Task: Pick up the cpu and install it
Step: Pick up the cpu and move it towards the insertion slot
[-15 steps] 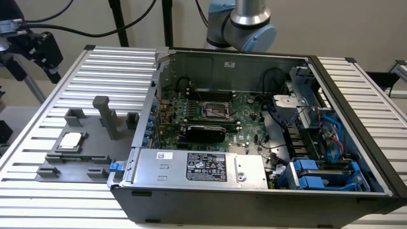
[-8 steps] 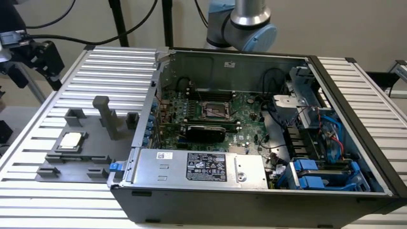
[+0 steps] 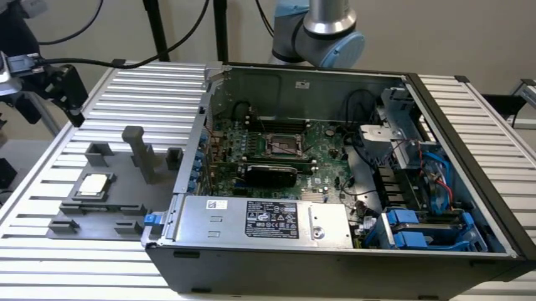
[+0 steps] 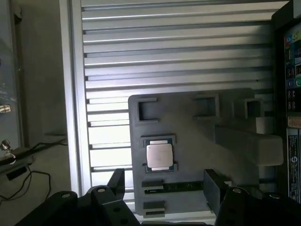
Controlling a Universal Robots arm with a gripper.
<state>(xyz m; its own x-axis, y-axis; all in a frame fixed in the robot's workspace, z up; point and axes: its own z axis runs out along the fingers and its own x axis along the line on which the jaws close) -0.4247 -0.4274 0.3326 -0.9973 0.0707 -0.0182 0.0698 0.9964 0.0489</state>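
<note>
Gripper (image 4: pixel 163 181) hangs with jaws spread wide, holding nothing, touching nothing; one cpu (image 4: pixel 159 156) lies flat in its seat on the grey fixture (image 4: pixel 188 125), off to the side of the two fingers (image 4: pixel 116 181), clear of both; one open computer case (image 3: pixel 335 269) stands beside the fixture.

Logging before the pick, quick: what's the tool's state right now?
Tool: open, holding nothing; the cpu lies untouched in the grey fixture.
</note>
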